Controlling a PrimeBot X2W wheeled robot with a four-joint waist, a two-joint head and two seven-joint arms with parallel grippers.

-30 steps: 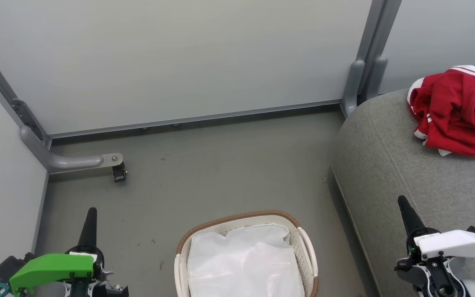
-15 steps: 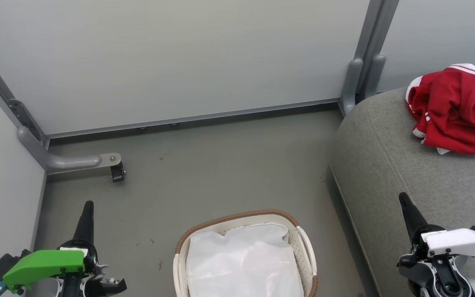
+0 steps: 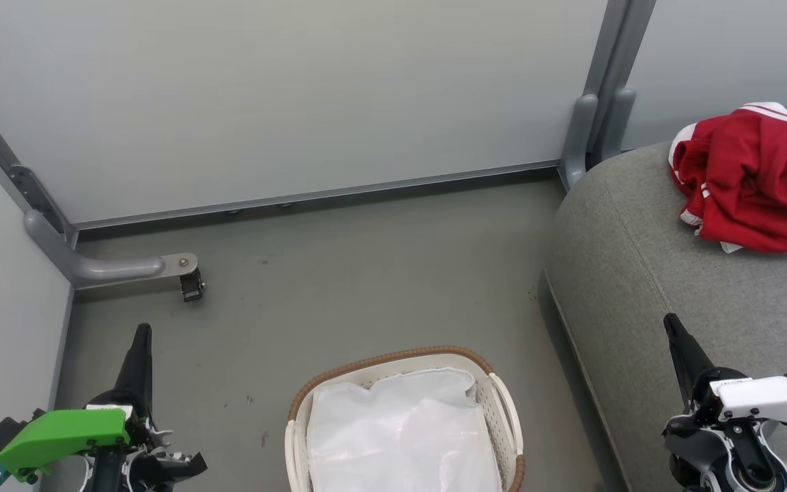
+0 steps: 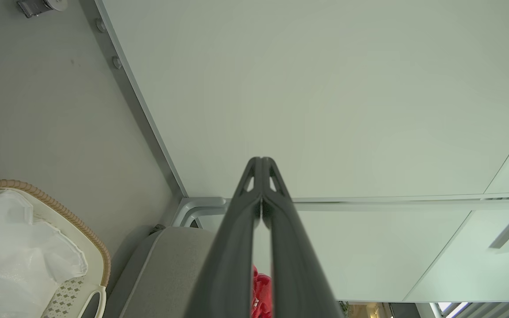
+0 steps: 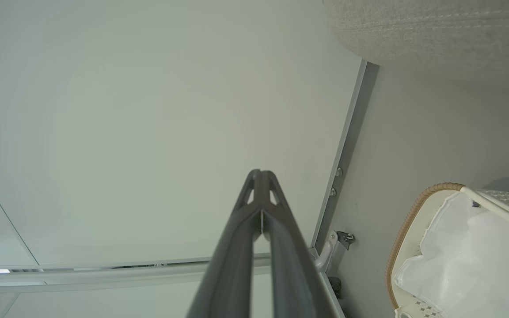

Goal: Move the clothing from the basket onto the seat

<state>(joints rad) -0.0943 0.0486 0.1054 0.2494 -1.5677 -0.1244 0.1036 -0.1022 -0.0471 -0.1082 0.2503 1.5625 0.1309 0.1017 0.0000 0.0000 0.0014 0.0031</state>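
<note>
Wall panels [image 3: 284, 96] in pale grey close off the far side and the left, above a dull grey floor [image 3: 366, 273]. Upholstery comes next in size: the seat [image 3: 646, 273], a grey cushion with a rounded corner and a stitched seam, takes up the right of the head view. The clothing [image 3: 752, 184] lies on it in a crumpled red heap with white trim, at the far right and well apart from both sets of jaws. It is beyond the right jaws and far across from the left ones. In the left wrist view a scrap of the red fabric [image 4: 261, 287] shows between that arm's fingers, on the seat [image 4: 170, 265] well beyond them.

The basket [image 3: 380, 359] stands on the floor between the two arms, near the seat's front edge. Inside it is a white liner [image 3: 400, 430], rumpled, with no red fabric visible on it.

The left jaws are fully closed on nothing, their dark fingers [image 3: 138, 355] pressed together and pointing up the head view over bare floor, left of the basket, above a green cover [image 3: 59, 437]. The right jaws are likewise closed and empty, with fingers [image 3: 684, 352] pointing up over the seat's near part, above a white cover [image 3: 769, 400]. A small black caster [image 3: 192, 287] sits on the floor at the end of a grey frame foot.
</note>
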